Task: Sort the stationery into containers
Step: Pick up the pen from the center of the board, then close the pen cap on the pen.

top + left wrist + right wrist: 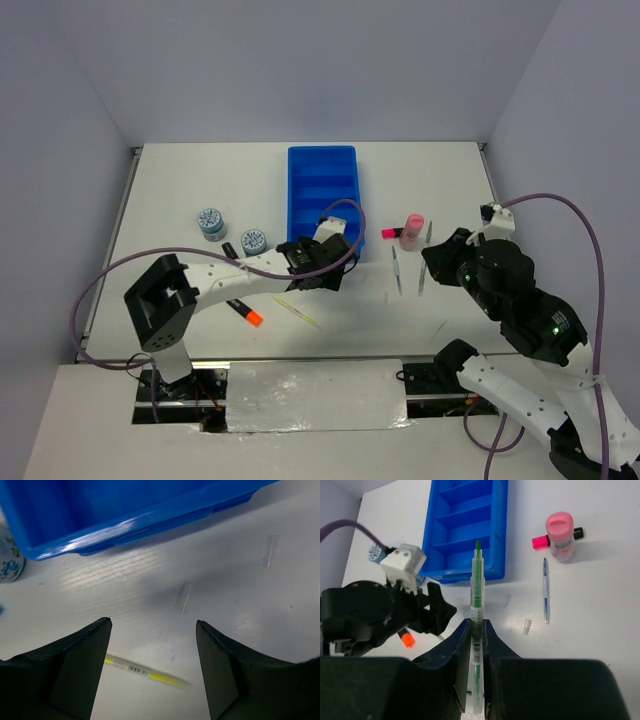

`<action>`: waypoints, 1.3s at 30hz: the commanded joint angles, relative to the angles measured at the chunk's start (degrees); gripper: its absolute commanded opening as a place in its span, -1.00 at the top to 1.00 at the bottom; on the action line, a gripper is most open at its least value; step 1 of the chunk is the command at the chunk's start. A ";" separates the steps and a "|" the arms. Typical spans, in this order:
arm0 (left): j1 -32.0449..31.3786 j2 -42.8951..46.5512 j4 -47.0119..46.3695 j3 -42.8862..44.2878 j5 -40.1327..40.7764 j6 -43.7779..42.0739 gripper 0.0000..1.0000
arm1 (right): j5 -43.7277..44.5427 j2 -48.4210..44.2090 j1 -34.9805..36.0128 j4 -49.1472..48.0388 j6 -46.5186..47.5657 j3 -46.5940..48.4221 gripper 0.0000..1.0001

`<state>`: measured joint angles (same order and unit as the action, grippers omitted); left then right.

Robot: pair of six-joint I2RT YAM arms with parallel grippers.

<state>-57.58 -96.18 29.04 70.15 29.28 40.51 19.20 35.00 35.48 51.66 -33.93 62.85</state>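
The blue tray (pixel 322 195) lies at the table's middle back, and its near wall (pixel 130 530) fills the top of the left wrist view. My left gripper (pixel 318 272) hangs just in front of it, open (pixel 152 624), over a thin yellow pen (pixel 145 672) that lies on the table between the fingers, untouched. My right gripper (pixel 477 624) is shut on a green pen (pixel 478 585) that points toward the back of the table. On the table lie a blue pen (pixel 545 590), a pink cylinder (pixel 560 535), a pink-ended marker (pixel 540 542) and an orange-ended marker (pixel 247 312).
Two round patterned tubs (pixel 210 222) (pixel 253 240) stand left of the tray. Small clear caps (pixel 526 626) (pixel 506 600) lie loose between the arms. The right gripper (pixel 435 262) hovers right of centre, near the pens. Grey walls enclose the white table on three sides.
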 commanded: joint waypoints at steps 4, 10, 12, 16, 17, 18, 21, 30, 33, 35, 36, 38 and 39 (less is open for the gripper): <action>-0.95 -6.65 -3.28 4.91 0.26 -1.05 -0.46 | -0.22 -1.17 0.20 4.41 2.56 1.13 1.00; -0.87 -9.11 -5.48 4.56 -2.47 -3.33 -0.35 | -1.62 -1.08 0.20 3.01 3.43 0.70 1.00; -0.87 -9.64 -6.09 4.38 -3.43 -4.39 -0.34 | -2.15 -0.90 0.20 2.31 3.61 0.52 1.00; -0.87 -9.90 -7.06 3.24 -4.93 -5.18 -0.25 | -2.41 -0.46 0.11 2.04 3.61 0.17 1.00; -0.87 -10.16 -7.33 3.06 -5.28 -5.35 -0.25 | -2.50 -0.46 0.11 1.78 3.44 -0.01 1.00; -0.87 -10.25 -7.41 3.06 -5.63 -5.62 -0.25 | -2.59 -0.55 0.20 1.69 3.43 -0.09 1.00; -0.87 -10.87 -7.59 2.80 -6.43 -6.41 -0.24 | -2.85 -0.38 0.20 1.25 3.43 -0.18 1.00; 0.45 -12.10 -8.73 1.31 -6.78 -6.41 -0.16 | -3.91 0.06 0.20 0.11 3.70 -0.45 1.00; 0.89 -12.45 -9.61 0.87 -7.48 -6.85 -0.15 | -4.00 0.15 0.20 -0.15 3.79 -0.62 1.00; 0.98 -12.89 -9.53 0.95 -7.66 -6.76 -0.14 | -4.26 0.24 0.20 -0.42 3.87 -0.89 1.00; 0.98 -13.15 -9.70 0.87 -7.92 -6.85 -0.14 | -4.17 0.24 0.11 -0.42 3.79 -0.97 1.00; 0.98 -13.24 -10.14 0.52 -8.27 -6.67 -0.14 | -4.17 0.15 0.11 -0.42 3.79 -1.06 1.00; 0.98 -13.33 -10.40 0.17 -8.71 -6.59 -0.14 | -4.09 0.15 0.11 -0.51 3.79 -1.06 1.00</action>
<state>-56.66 -109.06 20.75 70.83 21.89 34.50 15.42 34.94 35.48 54.00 -30.98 62.22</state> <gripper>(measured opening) 0.571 0.178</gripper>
